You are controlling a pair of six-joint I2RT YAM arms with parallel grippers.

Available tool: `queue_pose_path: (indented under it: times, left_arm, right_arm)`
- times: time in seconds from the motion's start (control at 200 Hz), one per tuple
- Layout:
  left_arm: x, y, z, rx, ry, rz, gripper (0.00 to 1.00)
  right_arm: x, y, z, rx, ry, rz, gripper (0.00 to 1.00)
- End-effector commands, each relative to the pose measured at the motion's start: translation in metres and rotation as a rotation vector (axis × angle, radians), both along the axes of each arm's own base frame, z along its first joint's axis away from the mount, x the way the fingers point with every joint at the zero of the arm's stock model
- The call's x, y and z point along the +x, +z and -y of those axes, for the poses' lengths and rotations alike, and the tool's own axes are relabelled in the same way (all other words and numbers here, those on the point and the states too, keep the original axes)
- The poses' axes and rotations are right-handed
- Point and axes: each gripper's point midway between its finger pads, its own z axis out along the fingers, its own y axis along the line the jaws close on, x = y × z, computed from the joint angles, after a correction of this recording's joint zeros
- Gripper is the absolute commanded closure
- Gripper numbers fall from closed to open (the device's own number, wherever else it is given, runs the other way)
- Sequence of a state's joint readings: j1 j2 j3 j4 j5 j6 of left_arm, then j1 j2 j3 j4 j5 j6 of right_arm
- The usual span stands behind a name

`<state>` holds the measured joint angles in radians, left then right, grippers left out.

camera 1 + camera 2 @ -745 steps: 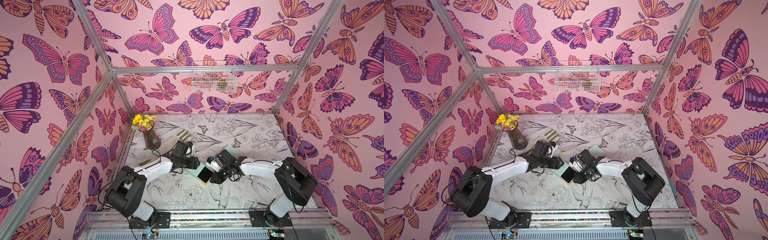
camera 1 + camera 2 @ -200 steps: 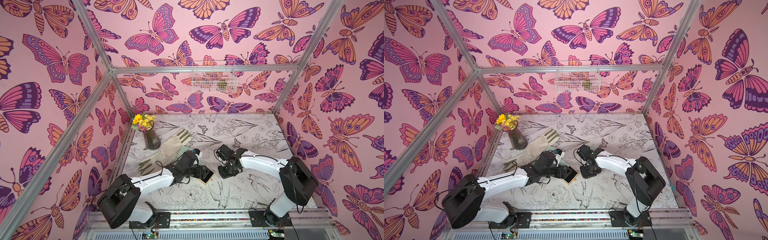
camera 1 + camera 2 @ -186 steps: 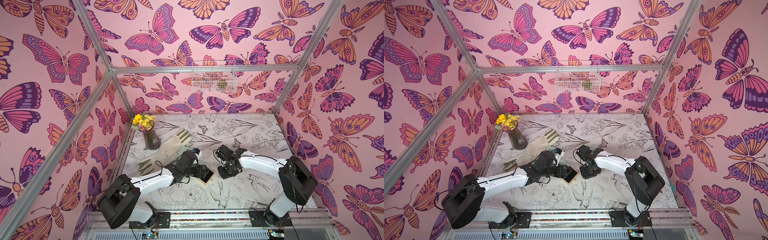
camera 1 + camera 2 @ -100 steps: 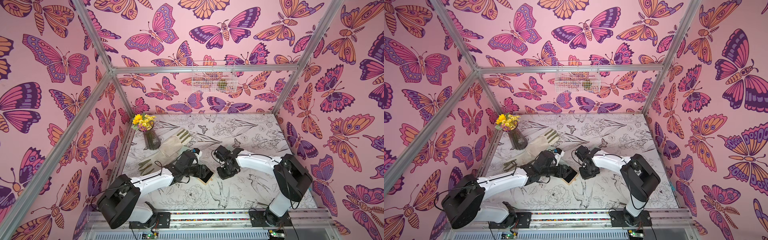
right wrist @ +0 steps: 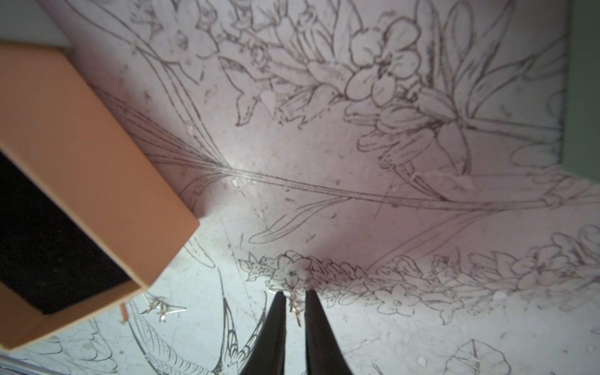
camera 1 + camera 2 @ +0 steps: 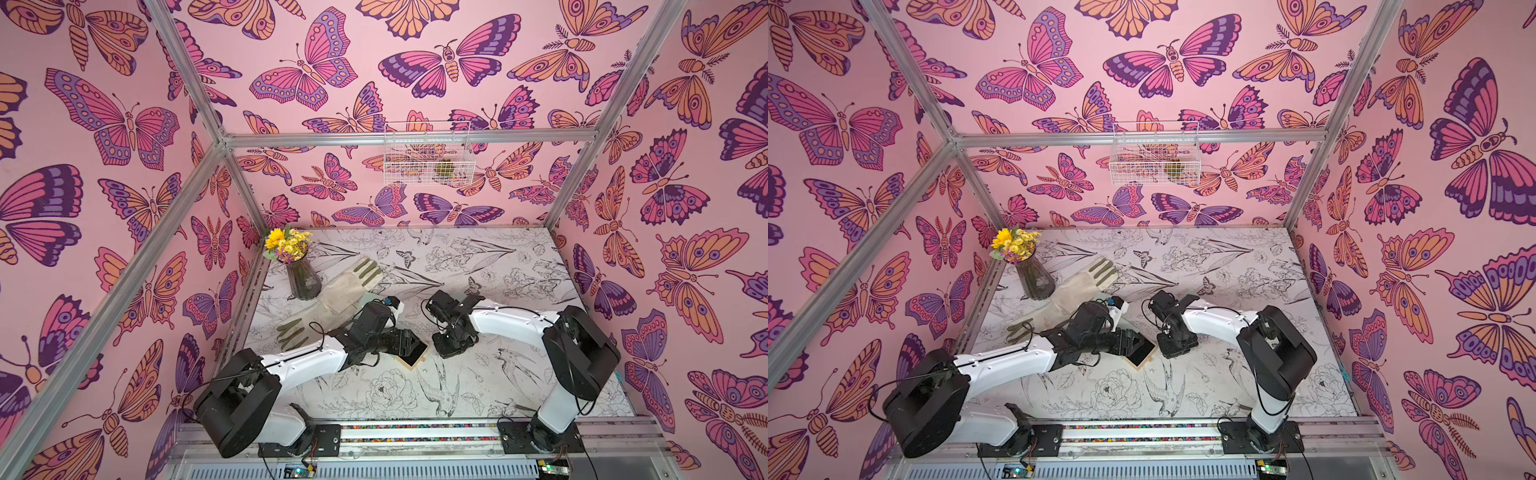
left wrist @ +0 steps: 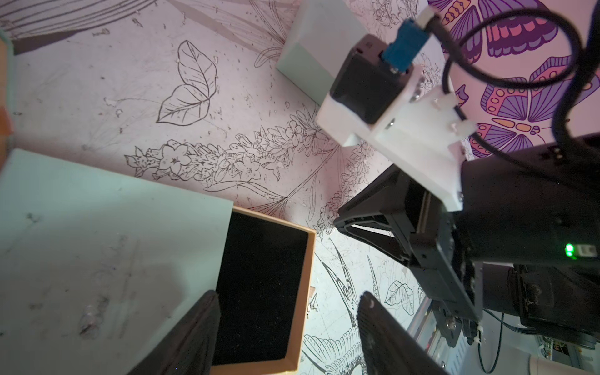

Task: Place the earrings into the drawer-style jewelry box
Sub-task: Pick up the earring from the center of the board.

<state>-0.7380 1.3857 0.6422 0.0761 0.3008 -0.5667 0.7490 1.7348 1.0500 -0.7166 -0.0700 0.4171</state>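
Observation:
The jewelry box lies on the table, a pale green sleeve (image 7: 107, 259) with its tan, black-lined drawer (image 7: 259, 292) pulled out; both top views show the drawer (image 6: 411, 353) (image 6: 1140, 353). My left gripper (image 7: 289, 295) (image 6: 405, 343) stands open over the drawer's corner, one finger above the sleeve, one beyond the drawer's edge. Right of the drawer, my right gripper (image 5: 294, 293) (image 6: 449, 353) points down at the table, its jaws closed to a narrow gap on a small silver earring (image 5: 293, 303). A second earring (image 5: 160, 308) lies loose by the drawer's corner.
A second pale green box (image 7: 318, 55) sits on the table behind the right gripper. A vase of yellow flowers (image 6: 303, 282) and a pair of work gloves (image 6: 332, 299) lie at the back left. A wire basket (image 6: 428, 158) hangs on the back wall.
The right gripper's jaws have narrowed around the earring and its arm has edged slightly left. The left arm and the box have stayed put over the last second.

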Motion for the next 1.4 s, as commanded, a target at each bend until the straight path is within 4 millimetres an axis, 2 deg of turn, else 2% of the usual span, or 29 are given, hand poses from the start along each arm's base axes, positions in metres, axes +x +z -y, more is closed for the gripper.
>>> queue_pose_path:
  times: [0.0,0.205,0.656,1.162,1.397]
  left_arm:
    - [-0.001,0.0,-0.001,-0.01,-0.009,-0.005,0.31]
    - [-0.002,-0.001,-0.002,-0.009,-0.004,-0.009,0.31]
    - [-0.002,-0.002,-0.002,-0.007,-0.006,-0.011,0.31]
    - [-0.002,-0.001,-0.003,-0.01,-0.004,-0.005,0.31]
    - [0.002,0.004,-0.005,-0.008,0.005,0.017,0.31]
  right_arm:
    - [0.0,0.001,-0.001,-0.02,0.024,-0.001,0.86]
    - [-0.001,0.0,-0.001,-0.024,0.026,-0.006,0.87]
    - [-0.004,-0.005,-0.003,-0.024,0.034,-0.026,0.83]
    - [-0.002,0.003,-0.003,-0.021,0.037,0.0,0.97]
    - [0.005,0.021,-0.001,-0.008,0.044,0.067,1.0]
